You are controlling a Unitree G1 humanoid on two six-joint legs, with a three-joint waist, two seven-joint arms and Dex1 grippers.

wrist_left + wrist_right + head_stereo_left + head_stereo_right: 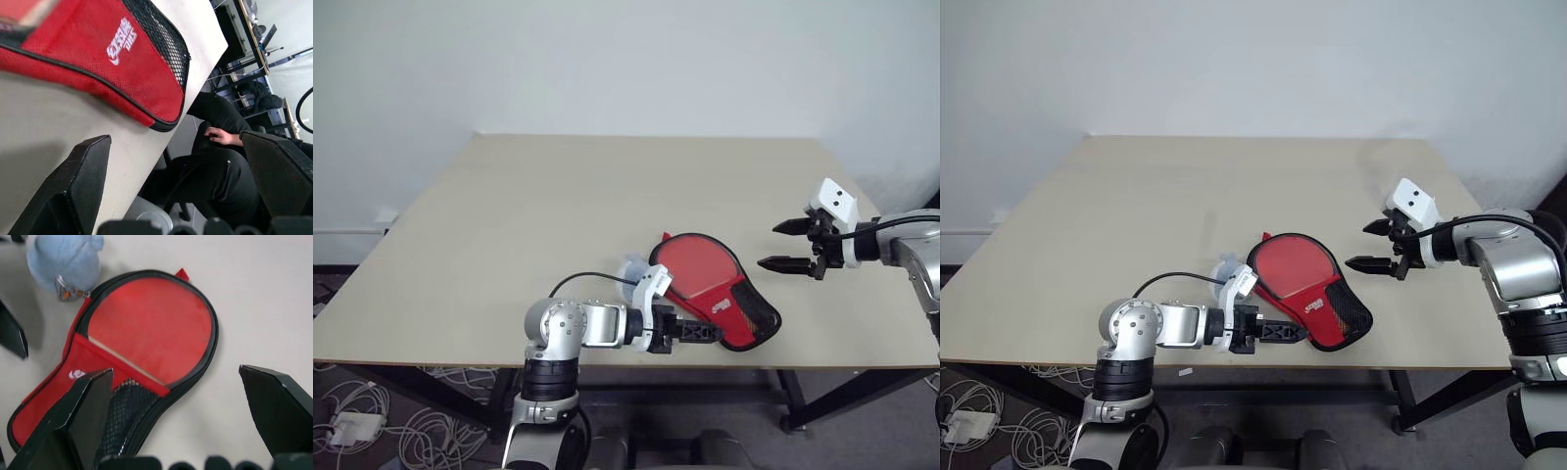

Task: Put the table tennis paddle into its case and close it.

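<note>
The red case [736, 315] with black edging lies near the table's front edge, its mesh pocket and white logo toward the front. The table tennis paddle [151, 328] rests in it: its round red face shows inside the black rim, and the handle is hidden under the pocket end. My left gripper [700, 333] hangs low at the front edge, just left of the case's narrow end [122, 73], open with nothing between its fingers. To the right of the case and apart from it, my right gripper [770, 245] hovers open and empty, pointing at it.
A small light-blue plush keychain [631, 266] lies against the case's left side. The beige table [558, 215] stretches bare behind. In the left wrist view a seated person's hand [222, 137] shows beyond the table's front edge.
</note>
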